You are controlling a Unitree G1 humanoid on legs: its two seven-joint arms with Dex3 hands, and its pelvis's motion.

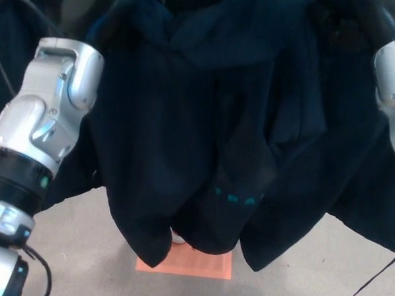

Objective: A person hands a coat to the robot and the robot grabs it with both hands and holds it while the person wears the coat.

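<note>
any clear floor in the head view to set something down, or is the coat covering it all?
Bare floor shows only low in frame: a patch lower left between the left arm and the coat hem, and a strip lower right under the hem. The orange mat is mostly covered. Everything above is coat and arms.

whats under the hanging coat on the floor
Under the dark coat an orange floor mat shows only as a strip along its lower edge. The rest of the mat is covered.

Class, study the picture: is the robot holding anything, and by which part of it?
The dark coat hangs between its raised arms, evidently held near its top edge, but both hands are only partly in view, their fingers lost against the dark cloth, so the exact grip cannot be told.
</note>
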